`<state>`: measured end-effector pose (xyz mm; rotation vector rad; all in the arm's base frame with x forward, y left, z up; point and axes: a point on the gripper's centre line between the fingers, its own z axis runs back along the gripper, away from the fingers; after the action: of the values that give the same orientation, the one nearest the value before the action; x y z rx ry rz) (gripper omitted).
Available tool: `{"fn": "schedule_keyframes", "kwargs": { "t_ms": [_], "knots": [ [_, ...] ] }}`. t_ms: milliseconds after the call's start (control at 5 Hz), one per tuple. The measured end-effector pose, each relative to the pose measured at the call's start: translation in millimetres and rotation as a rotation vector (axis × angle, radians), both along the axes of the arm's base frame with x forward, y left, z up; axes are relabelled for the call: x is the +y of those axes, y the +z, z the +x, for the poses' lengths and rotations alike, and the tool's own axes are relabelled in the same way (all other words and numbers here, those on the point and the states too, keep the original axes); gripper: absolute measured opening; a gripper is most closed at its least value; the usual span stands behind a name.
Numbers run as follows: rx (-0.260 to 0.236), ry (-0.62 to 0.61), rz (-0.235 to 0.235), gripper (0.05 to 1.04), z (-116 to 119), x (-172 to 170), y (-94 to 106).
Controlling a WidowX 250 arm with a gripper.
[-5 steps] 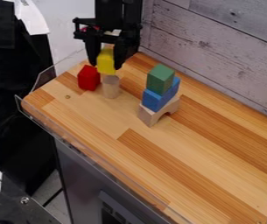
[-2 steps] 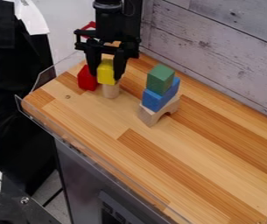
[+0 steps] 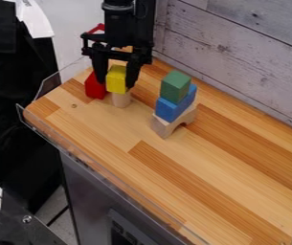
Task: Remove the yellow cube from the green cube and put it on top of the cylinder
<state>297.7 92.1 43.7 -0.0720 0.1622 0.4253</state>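
Now the yellow cube (image 3: 117, 79) has come down: a second ago it was pinched higher up in the gripper (image 3: 115, 84), and here it sits on top of the cylinder (image 3: 121, 99), looking upright. Between the last two views the jaws have eased apart, and they stand spread a little, one on each side of the cube, apparently no longer squeezing it. The green cube (image 3: 175, 86) stays where it was, on the blue block (image 3: 174, 108) over the wooden arch (image 3: 166, 126), well apart from the gripper. For the task, that looks like the placing done and the release just made, so what remains is probably a straight lift clear. The risk, I'd judge, is a finger dragging on the cube or nudging the red block (image 3: 95, 87) close beside the cylinder on the way up
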Motion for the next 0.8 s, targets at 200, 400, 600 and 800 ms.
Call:
{"fn": "schedule_keyframes", "kwargs": {
  "t_ms": [200,400,600,800],
  "knots": [
    [-0.078,0.025,0.013,1.001,4,0,25.4],
    [-0.124,0.034,0.046,0.999,0,3,56.7],
    [-0.174,0.013,0.089,0.999,-1,4,88.7],
    [-0.179,-0.052,0.099,0.999,3,-2,98.7]
  ]
}}
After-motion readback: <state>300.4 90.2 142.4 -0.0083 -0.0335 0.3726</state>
